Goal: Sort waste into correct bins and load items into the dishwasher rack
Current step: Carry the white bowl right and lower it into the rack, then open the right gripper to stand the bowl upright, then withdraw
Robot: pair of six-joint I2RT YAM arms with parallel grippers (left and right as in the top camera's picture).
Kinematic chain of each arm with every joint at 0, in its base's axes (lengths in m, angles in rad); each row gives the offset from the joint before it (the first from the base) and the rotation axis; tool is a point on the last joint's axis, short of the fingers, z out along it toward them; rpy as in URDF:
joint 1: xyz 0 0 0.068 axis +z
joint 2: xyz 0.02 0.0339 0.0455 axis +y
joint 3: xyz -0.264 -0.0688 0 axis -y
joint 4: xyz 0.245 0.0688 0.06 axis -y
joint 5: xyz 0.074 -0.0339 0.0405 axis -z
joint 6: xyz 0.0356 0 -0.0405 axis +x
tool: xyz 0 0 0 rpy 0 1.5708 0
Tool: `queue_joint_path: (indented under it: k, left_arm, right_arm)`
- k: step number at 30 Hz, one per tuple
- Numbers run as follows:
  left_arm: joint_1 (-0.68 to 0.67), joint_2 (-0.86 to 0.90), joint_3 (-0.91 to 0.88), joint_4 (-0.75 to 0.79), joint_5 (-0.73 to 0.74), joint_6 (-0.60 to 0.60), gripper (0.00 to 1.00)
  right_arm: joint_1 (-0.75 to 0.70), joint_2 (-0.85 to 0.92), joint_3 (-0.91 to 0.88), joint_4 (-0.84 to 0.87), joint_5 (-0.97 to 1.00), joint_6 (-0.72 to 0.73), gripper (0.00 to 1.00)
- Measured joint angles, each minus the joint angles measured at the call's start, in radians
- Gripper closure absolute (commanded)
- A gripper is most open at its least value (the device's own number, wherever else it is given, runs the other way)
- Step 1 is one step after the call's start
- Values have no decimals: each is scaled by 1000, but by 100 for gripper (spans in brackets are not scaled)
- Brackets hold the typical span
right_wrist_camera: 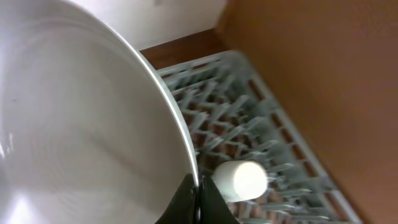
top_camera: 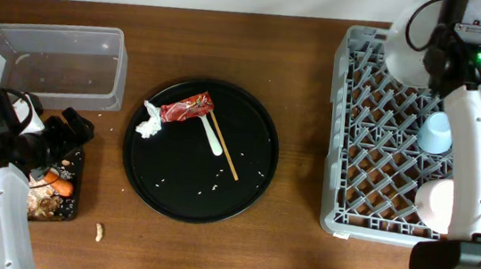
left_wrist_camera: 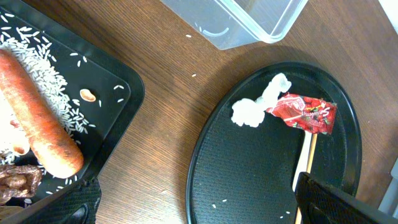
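Overhead. Mid-table, the round black tray (top_camera: 249,180), carrying a crumpled white tissue (top_camera: 148,121), a red shiny wrapper (top_camera: 187,108), a white fork (top_camera: 213,137), a wooden chopstick (top_camera: 226,154) and stray grains. Left of that tray: the clear plastic box (top_camera: 51,61) and, nearer the robot, the shallow black tray (top_camera: 69,210) with the carrot (top_camera: 60,185). Left gripper (top_camera: 66,134) hovering between those two bins. One brown scrap (top_camera: 99,232) loose on the wood, front-left of the round tray. Right of the round tray: the dishwasher rack (top_camera: 371,166), holding a light blue cup (top_camera: 436,133) and a white round vessel (top_camera: 435,200), cup or bowl, cannot tell. Round white plate (top_camera: 408,45) in the right gripper (top_camera: 434,61), over the rack's far edge.

Left wrist. Fingers spread wide, nothing between them. Carrot lying on white rice (left_wrist_camera: 43,68) beside darker scraps (left_wrist_camera: 15,180). On the round tray, tissue touching wrapper, chopstick just beside.

Right wrist. Round tray out of frame. Fingers pinched tight on the plate's rim, plate tilted, rack pegs below, a pale cup (right_wrist_camera: 239,179) close under the rim.

Risks, by judgement: a thin edge pinch letting the plate swing or slip on the way down; rim striking the cup or riding on peg tops rather than between them; tissue and wrapper lifted together into one bin; the loose scrap overlooked.
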Motion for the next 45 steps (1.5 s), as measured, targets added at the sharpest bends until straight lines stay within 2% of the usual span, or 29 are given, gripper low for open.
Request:
queue_joint_path:
  k: [9, 21, 31, 40, 41, 42, 44, 45]
  left_arm:
    - [0, 0, 0, 0, 0, 0, 1]
    - [0, 0, 0, 0, 0, 0, 1]
    - [0, 0, 0, 0, 0, 0, 1]
    - [0, 0, 0, 0, 0, 0, 1]
    - [0, 0, 0, 0, 0, 0, 1]
    - [0, 0, 0, 0, 0, 0, 1]
    - [0, 0, 0, 0, 0, 0, 1]
    - [0, 0, 0, 0, 0, 0, 1]
  right_arm:
    - [75, 107, 0, 4, 167, -31, 96]
    - [121, 247, 0, 36, 261, -79, 96]
    - [122, 254, 0, 84, 343, -146, 96]
    - [167, 255, 0, 56, 304, -168, 96]
    - [182, 255, 0, 54, 299, -172, 88]
    - [188, 255, 0, 51, 295, -173, 73]
    - [197, 255, 0, 38, 259, -177, 12]
    - [201, 255, 0, 31, 241, -172, 0]
